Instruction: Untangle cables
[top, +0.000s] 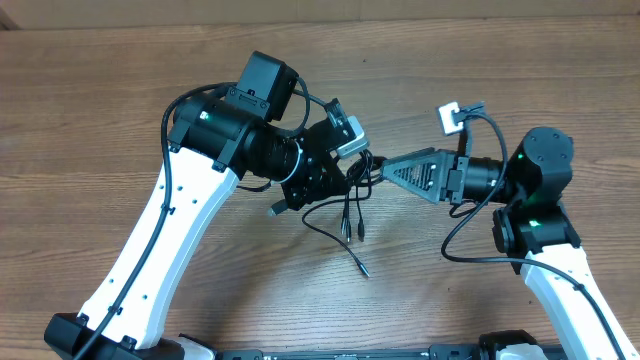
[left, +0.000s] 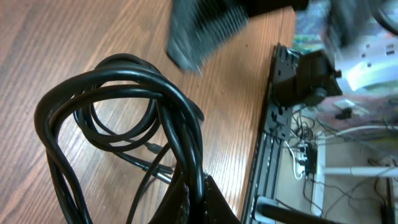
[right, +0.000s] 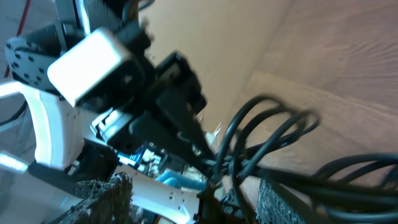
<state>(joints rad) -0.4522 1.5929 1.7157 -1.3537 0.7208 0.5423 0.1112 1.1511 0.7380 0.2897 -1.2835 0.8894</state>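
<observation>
The cables (top: 350, 212) are a bunch of thin black cords hanging above the wooden table in the middle, with plug ends trailing down toward the front (top: 361, 268). My left gripper (top: 352, 172) is shut on the bunch from the left. In the left wrist view the loops (left: 124, 99) spread out ahead of the closed left gripper (left: 198, 200), which pinches several strands. My right gripper (top: 383, 166) reaches in from the right and stands open. In its wrist view its fingers (right: 102, 196) are well apart, with cable strands (right: 273, 130) running between them near the right one.
Bare wooden table (top: 120, 90) surrounds the bunch on all sides. The table's front edge with a metal rail (left: 268, 124) shows in the left wrist view. The two arms' own thicker black leads loop near their wrists (top: 470, 240).
</observation>
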